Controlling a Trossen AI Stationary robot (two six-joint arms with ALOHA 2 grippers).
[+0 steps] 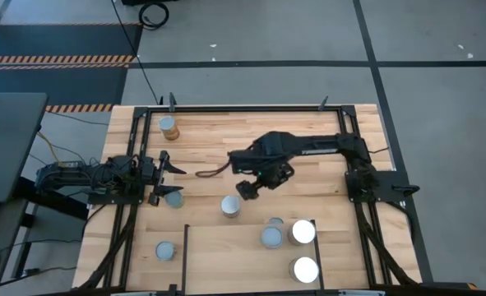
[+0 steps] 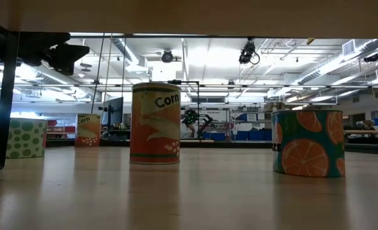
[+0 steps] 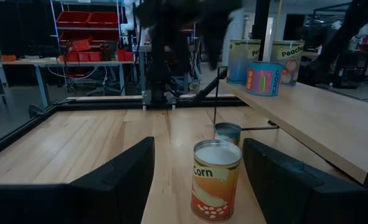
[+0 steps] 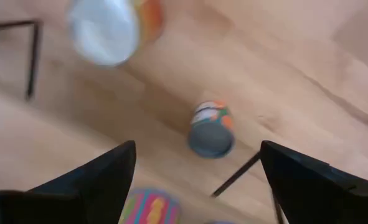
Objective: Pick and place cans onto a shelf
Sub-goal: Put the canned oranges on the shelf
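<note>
My left gripper (image 1: 175, 179) is open and raised over the table's left side. A grey-blue-topped can (image 1: 174, 200) stands close beside its near finger. A Corn can (image 1: 231, 205) stands upright on the table ahead of the gripper, as the left wrist view (image 3: 215, 180) shows. My right gripper (image 1: 249, 191) is open and empty in the air, just far-right of the Corn can. The shelf (image 1: 226, 263) is a raised light-wood board at the near side, and three cans (image 1: 303, 232) stand on it. An orange-patterned can (image 2: 307, 140) stands on the table by a shelf leg.
A tan can (image 1: 169, 127) stands at the far left of the table. Another grey-blue-topped can (image 1: 165, 251) stands at the near left, outside the shelf's black rail (image 1: 185, 255). Black frame rails run along the table's edges. There is bare wood at the far right.
</note>
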